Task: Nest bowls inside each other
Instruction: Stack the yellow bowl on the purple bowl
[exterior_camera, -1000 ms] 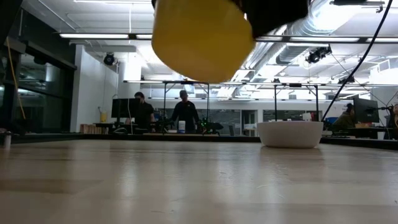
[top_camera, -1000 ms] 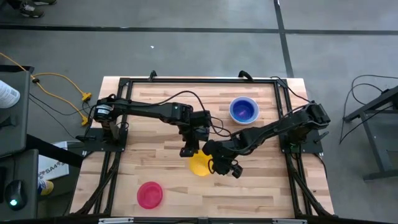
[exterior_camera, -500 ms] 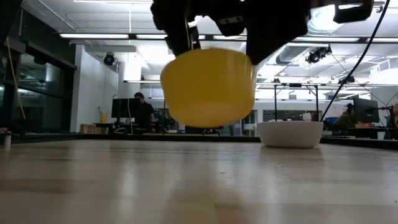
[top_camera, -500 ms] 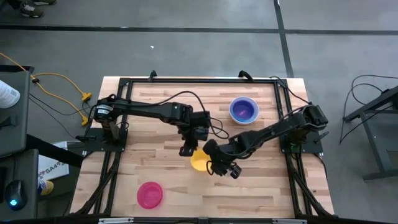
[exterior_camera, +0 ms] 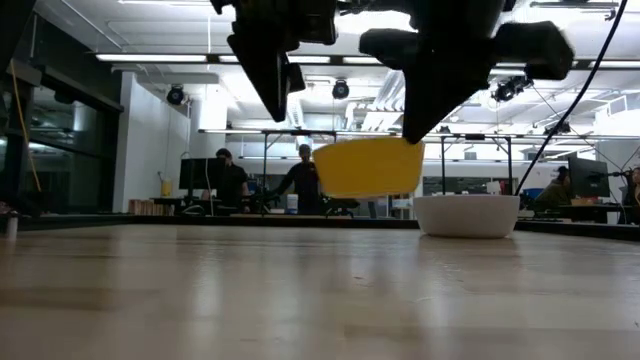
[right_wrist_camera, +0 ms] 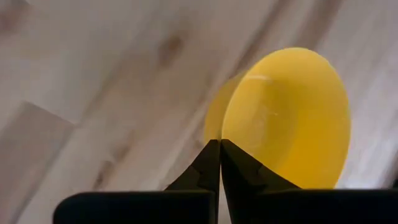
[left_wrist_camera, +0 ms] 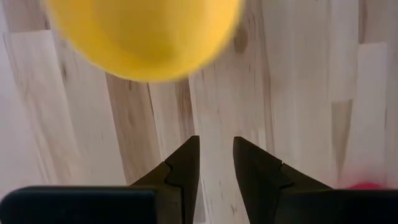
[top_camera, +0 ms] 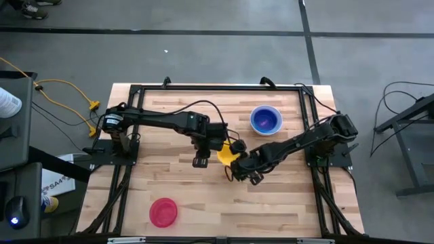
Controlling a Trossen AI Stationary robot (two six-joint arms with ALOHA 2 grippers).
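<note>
The yellow bowl (top_camera: 226,153) hangs above the middle of the table, with my right gripper (top_camera: 236,161) shut on it from the near-right. It shows upright in the low view as yellow bowl (exterior_camera: 368,168). My left gripper (left_wrist_camera: 216,140) stands open just left of the bowl, pointing down at bare wood with nothing between its fingers. A blue bowl (top_camera: 265,120) sits at the far right inside a white bowl (exterior_camera: 467,215), which rests on its base. A red bowl (top_camera: 163,212) rests near the front edge on the left. My right gripper pinches the yellow bowl's rim (right_wrist_camera: 225,138) between its two shut fingers, on the side of the bowl nearest that arm. The fingers slant down from the near-right. The bowl is lifted clear of the table, opening up and roughly level, beside the fingers.
The black frame rail (top_camera: 217,87) runs along the table's far edge and down both sides. Bare wood lies between the yellow bowl and the red bowl. People stand at benches in the room beyond the table.
My right gripper has carried the yellow bowl toward the table's far edge and somewhat down, turning its wrist. The bowl has come from tipped to nearly level and is now close beside my left gripper, which has tipped more steeply down in place.
</note>
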